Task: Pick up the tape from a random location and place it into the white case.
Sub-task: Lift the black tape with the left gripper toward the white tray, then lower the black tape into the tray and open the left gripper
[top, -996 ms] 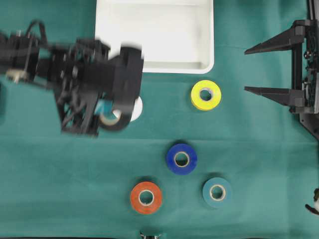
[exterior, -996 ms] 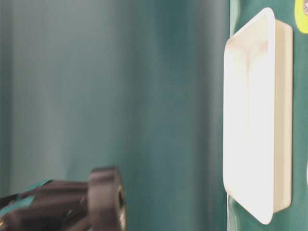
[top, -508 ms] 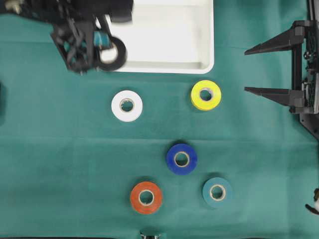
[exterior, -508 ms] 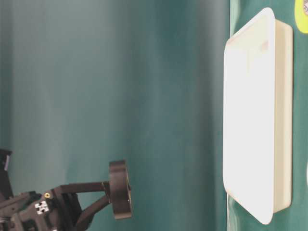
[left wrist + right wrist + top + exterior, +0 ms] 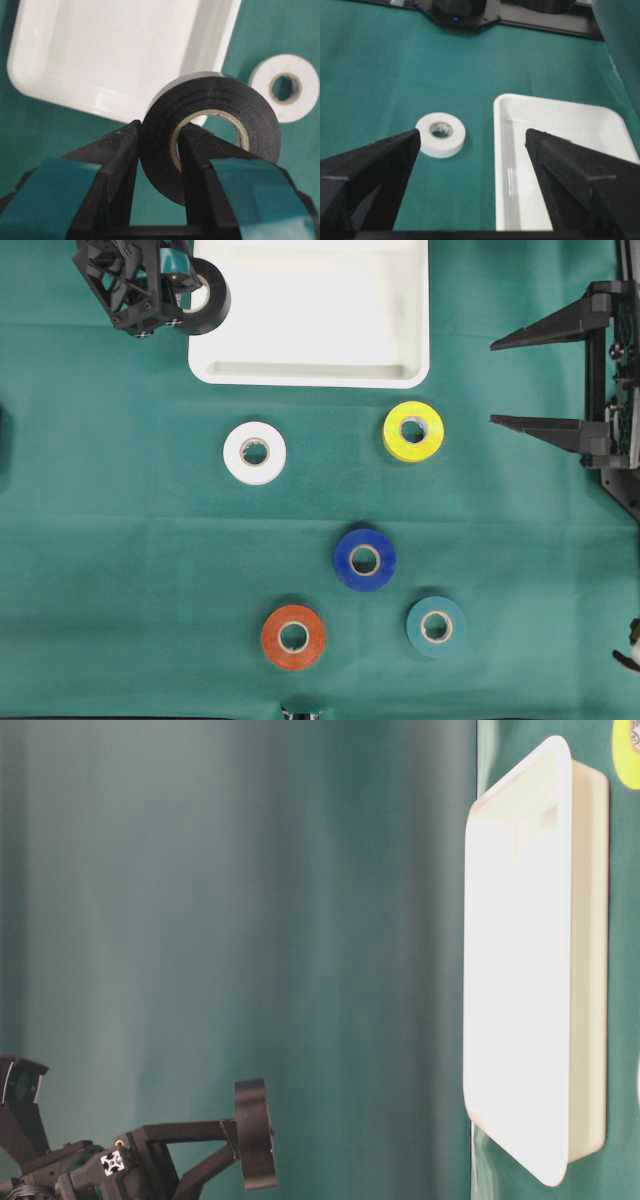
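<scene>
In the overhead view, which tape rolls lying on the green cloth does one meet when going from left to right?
white roll → orange roll → blue roll → yellow roll → teal roll

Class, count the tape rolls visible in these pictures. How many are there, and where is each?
6. The black roll is held by the left tool at the white case edge. On the cloth: white, yellow, blue, orange, teal.
</scene>
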{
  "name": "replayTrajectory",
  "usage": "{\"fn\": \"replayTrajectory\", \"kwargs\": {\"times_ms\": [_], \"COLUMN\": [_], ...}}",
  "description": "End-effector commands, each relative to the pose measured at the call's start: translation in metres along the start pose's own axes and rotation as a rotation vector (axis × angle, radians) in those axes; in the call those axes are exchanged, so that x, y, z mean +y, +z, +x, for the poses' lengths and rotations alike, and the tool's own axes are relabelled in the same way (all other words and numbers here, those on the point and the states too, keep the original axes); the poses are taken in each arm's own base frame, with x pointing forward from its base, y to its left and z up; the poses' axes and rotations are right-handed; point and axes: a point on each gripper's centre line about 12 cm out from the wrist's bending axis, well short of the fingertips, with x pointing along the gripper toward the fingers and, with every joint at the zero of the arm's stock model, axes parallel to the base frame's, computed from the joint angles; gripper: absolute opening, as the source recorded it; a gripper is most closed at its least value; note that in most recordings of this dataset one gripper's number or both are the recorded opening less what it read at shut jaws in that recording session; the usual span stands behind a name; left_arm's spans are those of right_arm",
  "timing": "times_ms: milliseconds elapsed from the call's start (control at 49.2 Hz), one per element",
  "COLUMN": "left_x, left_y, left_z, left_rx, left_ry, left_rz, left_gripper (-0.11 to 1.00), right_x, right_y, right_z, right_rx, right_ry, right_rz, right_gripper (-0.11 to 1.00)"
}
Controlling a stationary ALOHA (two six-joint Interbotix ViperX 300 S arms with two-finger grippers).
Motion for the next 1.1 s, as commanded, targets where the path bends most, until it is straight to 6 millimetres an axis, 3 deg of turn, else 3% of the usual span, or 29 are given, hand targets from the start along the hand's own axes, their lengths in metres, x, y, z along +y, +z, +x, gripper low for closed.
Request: {"fn": "replayTrajectory", "kwargs": {"times_ms": [0,224,732,935,1077], "left_x": [0.001,-0.002,-0.012,-0.012,-0.012], "left_y": [0.007,0.024,0.101,0.11,0.109], "left_z": [-0.008,0.004,0.048,0.066,0.067], "left_rx": [-0.05,-0.077,-0.137,-0.113,-0.105], "left_ry": [0.006,0.002,-0.006,-0.008,-0.008], "left_rz": [-0.001,0.021,0.145,0.147,0.146], "left_gripper": [0.19,0.19,0.19,0.19,0.19], "right_x": [0.0,0.0,0.0,0.0,0.0], "right_y": [0.011,0.011,0.012,0.012,0.011], "right_z": [0.001,0.0,0.001,0.001,0.0], "right_rx": [-0.026,-0.028,-0.029,-0.028,-0.028], "right_ry": [-0.002,-0.002,-0.002,-0.002,-0.002], "right_rz": [-0.003,-0.006,-0.009,-0.009,-0.009], "right_gripper": [0.92,0.92,0.92,0.92,0.92]}}
